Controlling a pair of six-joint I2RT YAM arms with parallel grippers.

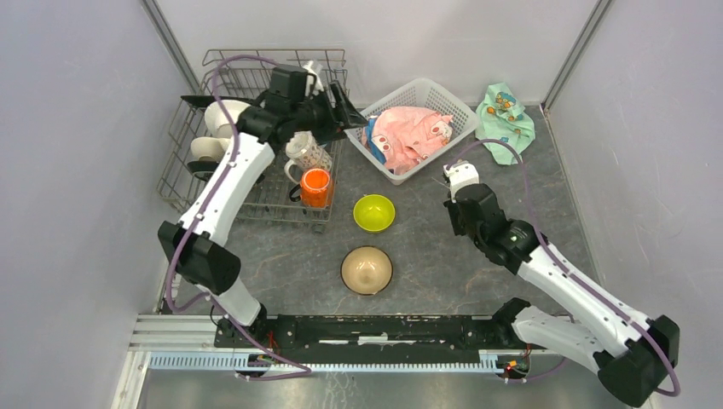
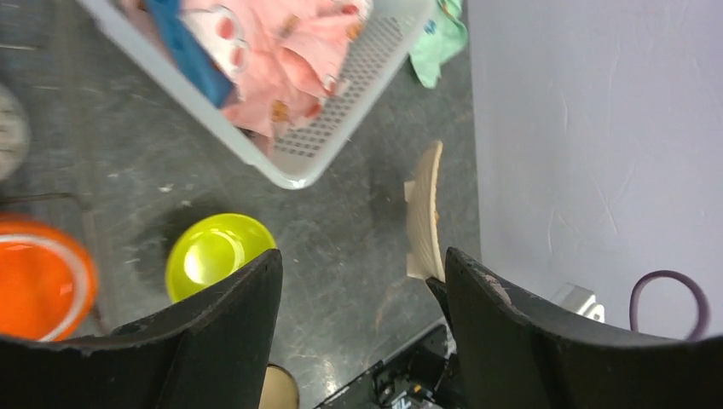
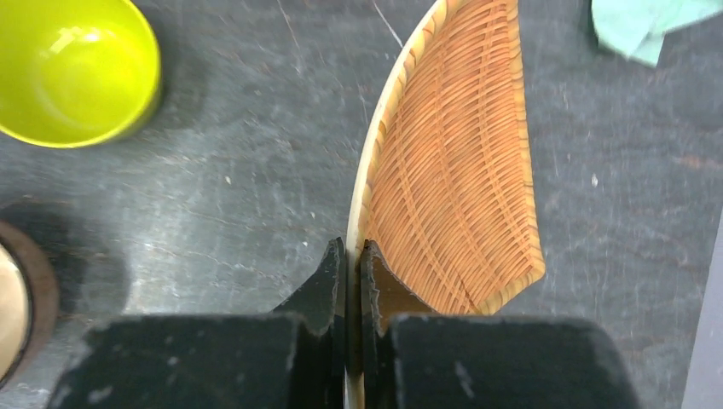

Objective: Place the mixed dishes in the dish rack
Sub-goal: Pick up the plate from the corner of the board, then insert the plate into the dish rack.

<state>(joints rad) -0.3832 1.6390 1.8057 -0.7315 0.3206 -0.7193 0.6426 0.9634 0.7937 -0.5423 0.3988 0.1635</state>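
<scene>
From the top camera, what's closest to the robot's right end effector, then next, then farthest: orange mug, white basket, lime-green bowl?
From the right end effector:
1. White basket, just beyond it.
2. Lime-green bowl, to its left.
3. Orange mug, farther left in the dish rack.

In the top view the left arm (image 1: 230, 175) covers much of the dish rack (image 1: 177, 166), so the pale dishes (image 1: 207, 146) behind it cannot be told apart. The woven-patterned plate (image 3: 452, 170) runs off the right wrist view's top edge. The orange mug (image 2: 38, 277) is blurred and cropped in the left wrist view.
</scene>
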